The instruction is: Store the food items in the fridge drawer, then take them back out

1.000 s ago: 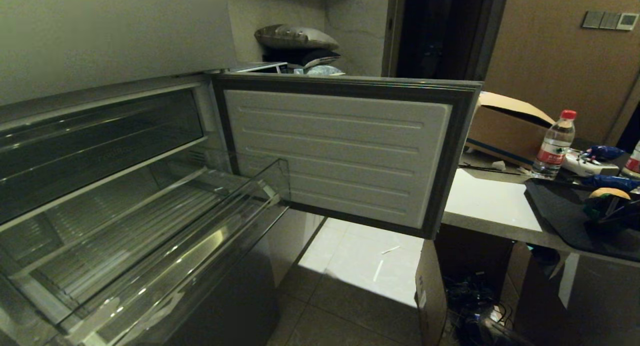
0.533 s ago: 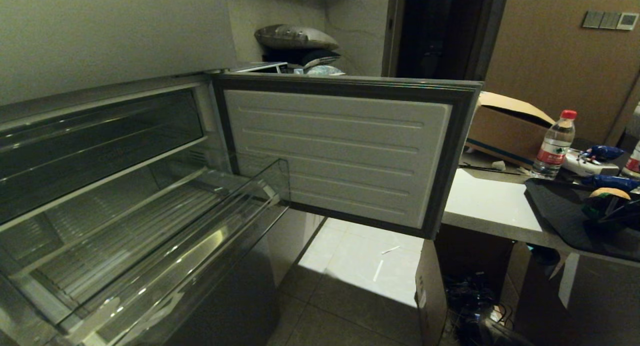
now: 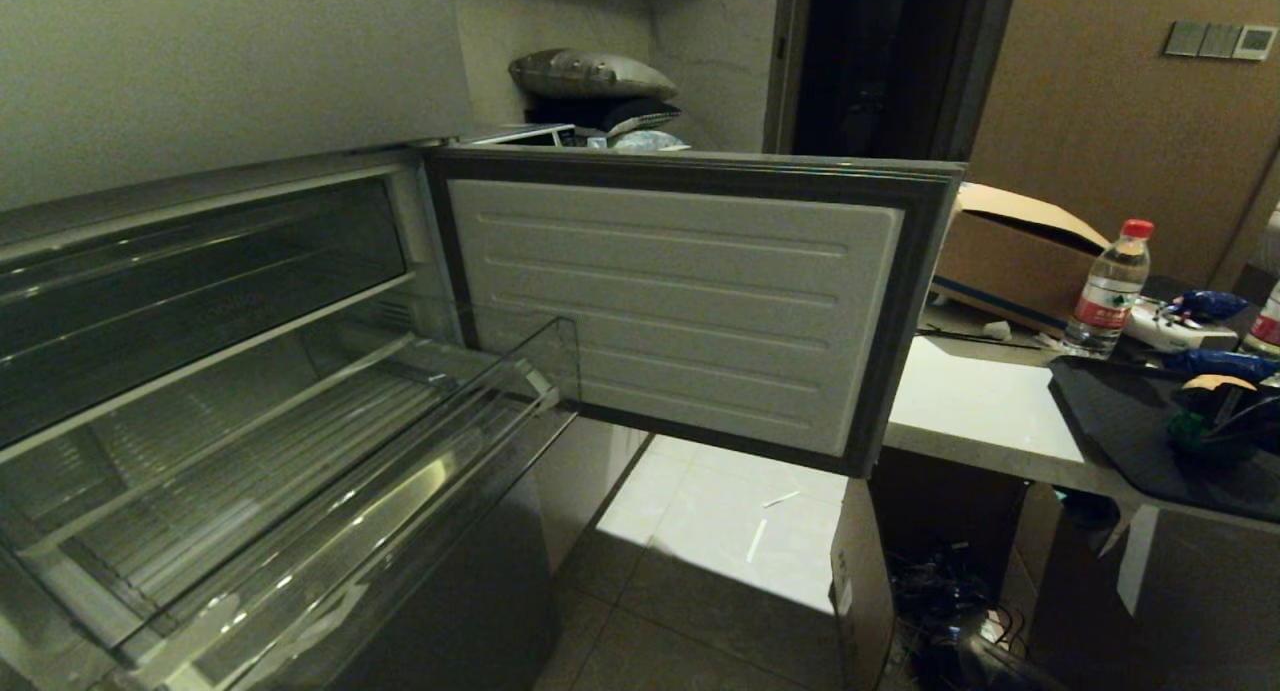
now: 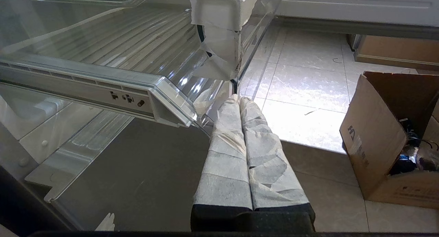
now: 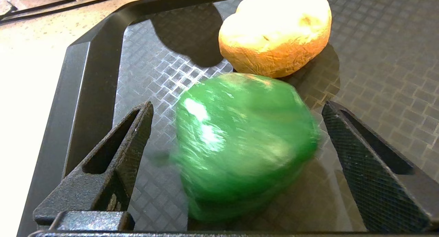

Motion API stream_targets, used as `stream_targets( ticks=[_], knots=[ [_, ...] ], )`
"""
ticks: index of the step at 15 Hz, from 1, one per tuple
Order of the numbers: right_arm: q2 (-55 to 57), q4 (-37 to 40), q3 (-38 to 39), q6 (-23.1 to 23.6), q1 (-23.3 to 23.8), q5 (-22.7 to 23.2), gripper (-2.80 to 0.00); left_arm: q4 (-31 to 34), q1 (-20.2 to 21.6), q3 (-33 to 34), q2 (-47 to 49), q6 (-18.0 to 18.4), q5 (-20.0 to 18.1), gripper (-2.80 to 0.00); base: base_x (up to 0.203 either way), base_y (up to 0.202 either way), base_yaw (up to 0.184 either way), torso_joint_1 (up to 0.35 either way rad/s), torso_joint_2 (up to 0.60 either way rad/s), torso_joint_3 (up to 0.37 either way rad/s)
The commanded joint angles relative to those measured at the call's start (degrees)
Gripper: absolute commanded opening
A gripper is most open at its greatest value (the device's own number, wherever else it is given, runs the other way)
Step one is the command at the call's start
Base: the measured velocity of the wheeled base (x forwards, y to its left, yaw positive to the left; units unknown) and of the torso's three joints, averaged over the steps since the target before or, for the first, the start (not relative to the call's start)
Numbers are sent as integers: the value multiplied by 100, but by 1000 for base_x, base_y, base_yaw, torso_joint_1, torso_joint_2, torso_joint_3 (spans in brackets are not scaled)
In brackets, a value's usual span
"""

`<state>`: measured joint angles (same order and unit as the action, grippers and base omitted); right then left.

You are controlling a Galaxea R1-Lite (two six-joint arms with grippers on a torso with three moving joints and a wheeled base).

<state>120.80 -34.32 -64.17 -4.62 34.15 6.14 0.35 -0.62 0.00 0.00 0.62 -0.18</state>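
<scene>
A: What's hard to see?

B: In the head view the right gripper [image 3: 1215, 426] is a dark shape at the far right, over the black tray [image 3: 1120, 421] on the worktop [image 3: 975, 401]; fingers can't be read there. The green pepper [image 3: 1185, 433] is mostly covered by it, and the potato [image 3: 1205, 382] shows only as a tan sliver. The left arm isn't in the head view at all.

A: Arm poses?

B: Right gripper [image 5: 236, 141] angles down over the tray [image 5: 85, 86], near its corner by the pale worktop edge. Left gripper [image 4: 240, 100] hangs low in front of the fridge, pointing toward the corner of the fridge drawer [image 4: 113, 48], above the floor tiles.

A: Fingers?

B: Right: spread wide, one black finger [image 5: 113, 154] on each side. Left: taped fingers [image 4: 226, 144] pressed together, nothing between them.

A: Food vs. fingers?

B: Green pepper [image 5: 240, 144] sits on the tray between the right fingers, w/ a gap on both sides, not touched. It's blurred. Potato [image 5: 274, 31] lies just beyond the pepper, touching or nearly so; can't tell which.

A: Drawer?

B: Fridge drawer [image 3: 300, 451] is pulled out under the open fridge door [image 3: 680, 301], ribbed floor bare. Well apart from the tray.
</scene>
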Motion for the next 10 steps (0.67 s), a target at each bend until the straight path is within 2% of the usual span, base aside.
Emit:
stream_targets(
  ticks=[1,10],
  knots=[
    [-4,-14,19,-13,-4,-8,0,1,1,0,9,-1,1,-280,0,0,0,0,0,0],
    [234,-22,-184,-4,4,-8,0,1,1,0,9,-1,1,-280,0,0,0,0,0,0]
  ],
)
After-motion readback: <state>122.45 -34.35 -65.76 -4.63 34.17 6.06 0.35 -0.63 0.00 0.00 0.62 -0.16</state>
